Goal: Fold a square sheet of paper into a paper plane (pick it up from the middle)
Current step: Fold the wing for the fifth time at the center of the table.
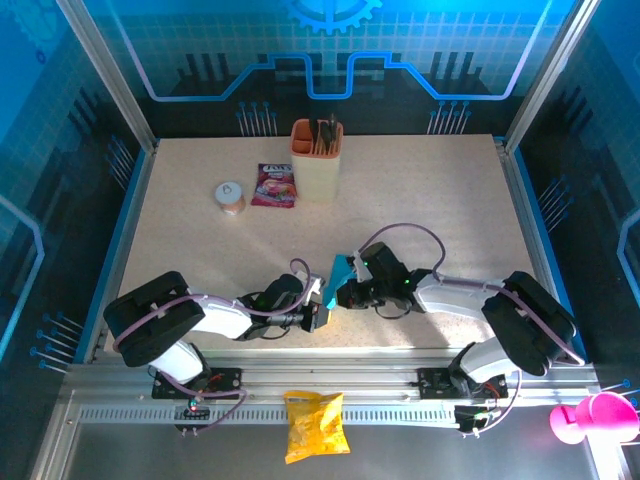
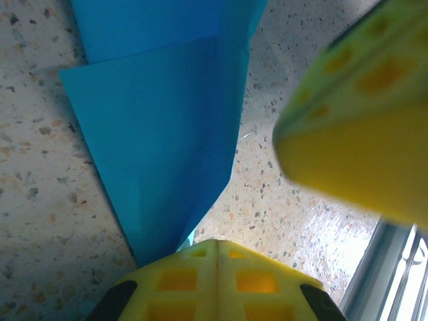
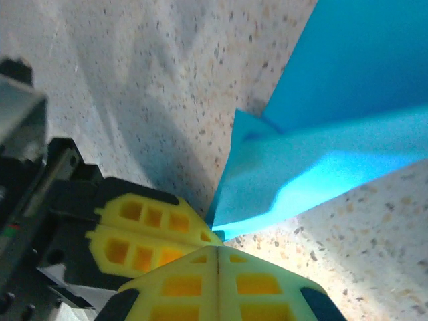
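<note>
Left end effector [image 2: 217, 249] pinches the sheet of paper [image 2: 167, 134] at its pointed end, right end effector is pressed together and empty (bench [image 2: 40, 200] beneath). Advice: pull evenly, crease slowly.

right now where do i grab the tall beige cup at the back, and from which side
Probably the left wall of the tall beige plastic cup at the rim, coming from above with one of the fingers inside and one outside. It stands upright and open-topped, the dark sticks fill its right half, and the flat pink-purple packet beside it lies low.
</note>
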Robot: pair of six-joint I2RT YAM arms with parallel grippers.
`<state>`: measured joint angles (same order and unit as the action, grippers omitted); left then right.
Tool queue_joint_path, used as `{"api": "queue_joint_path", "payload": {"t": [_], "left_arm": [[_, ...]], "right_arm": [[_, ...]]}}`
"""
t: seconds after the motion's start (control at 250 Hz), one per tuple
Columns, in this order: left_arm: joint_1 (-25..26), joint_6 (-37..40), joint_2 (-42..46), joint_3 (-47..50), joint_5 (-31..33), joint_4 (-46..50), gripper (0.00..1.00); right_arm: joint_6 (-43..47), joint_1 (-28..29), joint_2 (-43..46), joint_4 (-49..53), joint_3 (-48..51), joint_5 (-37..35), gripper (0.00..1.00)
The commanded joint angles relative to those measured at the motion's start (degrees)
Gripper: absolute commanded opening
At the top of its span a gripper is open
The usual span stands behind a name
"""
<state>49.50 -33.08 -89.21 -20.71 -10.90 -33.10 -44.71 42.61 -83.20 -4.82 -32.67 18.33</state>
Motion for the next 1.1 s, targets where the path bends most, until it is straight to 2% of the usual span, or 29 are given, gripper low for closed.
{"api": "queue_joint_path", "payload": {"t": [0.0,0.607,0.883,1.099], "left_arm": [[-0.1,0.1,-2.5,1.6,-0.4,4.2,0.00],[-0.1,0.9,-3.1,0.7,-1.1,5.7,0.00],[-0.1,0.9,-3.9,0.8,-1.7,5.0,0.00],[0.0,0.8,-4.2,1.1,-1.9,4.5,0.00]], "right_arm": [[-2.3,1.6,0.8,-5.9,2.5,-2.1,0.00],[-4.5,2.9,-10.7,-13.6,-1.5,-0.5,0.00],[-5.5,3.1,-10.3,-16.4,-1.8,1.1,0.00],[-3.3,3.3,-11.3,-11.9,-4.8,0.5,0.00]]}}
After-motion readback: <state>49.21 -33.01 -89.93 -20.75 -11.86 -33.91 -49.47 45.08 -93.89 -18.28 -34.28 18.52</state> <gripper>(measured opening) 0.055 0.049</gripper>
